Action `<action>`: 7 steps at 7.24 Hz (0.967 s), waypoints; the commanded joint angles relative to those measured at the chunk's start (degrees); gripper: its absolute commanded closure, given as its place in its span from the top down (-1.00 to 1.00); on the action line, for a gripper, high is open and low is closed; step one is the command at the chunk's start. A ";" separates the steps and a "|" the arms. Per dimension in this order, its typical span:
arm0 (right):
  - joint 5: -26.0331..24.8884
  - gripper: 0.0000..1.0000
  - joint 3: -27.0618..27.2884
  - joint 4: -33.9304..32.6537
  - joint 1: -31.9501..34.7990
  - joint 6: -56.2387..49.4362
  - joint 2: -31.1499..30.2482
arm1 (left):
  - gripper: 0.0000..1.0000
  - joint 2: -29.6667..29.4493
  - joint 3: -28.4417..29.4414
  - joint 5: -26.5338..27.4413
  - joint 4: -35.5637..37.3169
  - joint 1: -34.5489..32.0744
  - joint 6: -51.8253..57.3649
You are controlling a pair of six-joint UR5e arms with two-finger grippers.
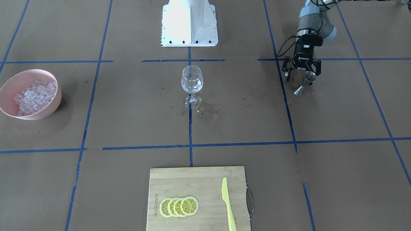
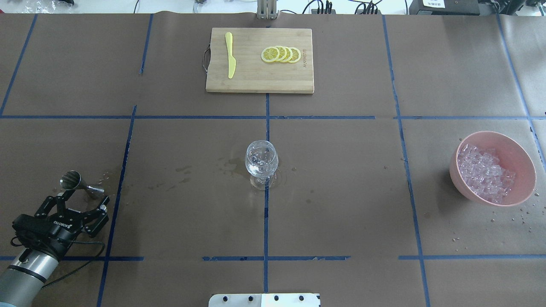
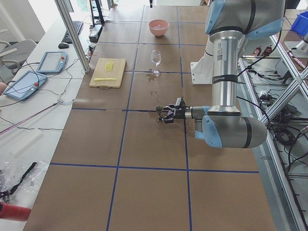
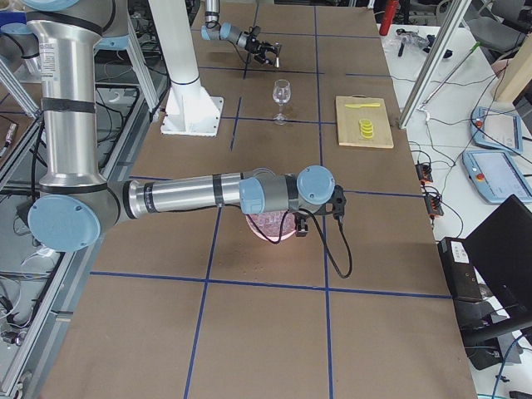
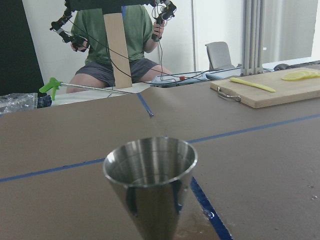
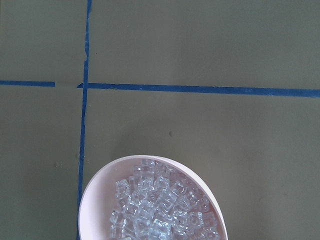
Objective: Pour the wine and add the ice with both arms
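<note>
A steel jigger (image 2: pixel 76 182) stands upright on the brown table at my left, and its cup (image 5: pixel 150 172) looks empty in the left wrist view; no dark wine shows anywhere. My left gripper (image 2: pixel 85 197) is open, low, just behind the jigger (image 1: pixel 304 83) and not touching it. A clear wine glass (image 2: pixel 261 160) stands at the table's middle. The ice (image 2: pixel 484 172) fills a pink bowl (image 2: pixel 518 155) at my right. My right arm (image 4: pixel 216 193) shows only in the exterior right view, above the bowl (image 6: pixel 95 192); I cannot tell whether its gripper is open or shut.
A bamboo cutting board (image 2: pixel 260 81) at the far middle holds lemon slices (image 2: pixel 281 54) and a yellow knife (image 2: pixel 230 59). Wet stains (image 2: pixel 192 170) lie between the jigger and the glass. The white stand (image 1: pixel 189 22) is at the robot's side. A person (image 5: pixel 115 45) sits beyond the table.
</note>
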 commanded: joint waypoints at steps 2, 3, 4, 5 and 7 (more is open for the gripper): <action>0.00 1.00 0.15 0.00 0.00 -0.03 0.00 | 0.98 4.70 -4.16 -6.62 -0.19 -0.06 3.10; 0.00 1.00 0.15 0.00 0.00 -0.03 0.00 | 0.98 8.71 -6.26 -9.59 -0.19 -0.06 4.93; 0.00 1.00 0.06 0.00 0.00 -0.03 0.00 | 0.98 11.71 -7.41 -12.84 -0.27 -0.32 5.81; 0.00 1.00 0.15 0.00 0.00 0.05 0.00 | 0.98 15.40 -7.68 -16.88 -0.45 -0.59 6.34; -0.35 1.00 1.63 0.09 0.00 1.45 -0.18 | 0.98 21.03 -6.46 -23.74 -9.53 -2.52 16.67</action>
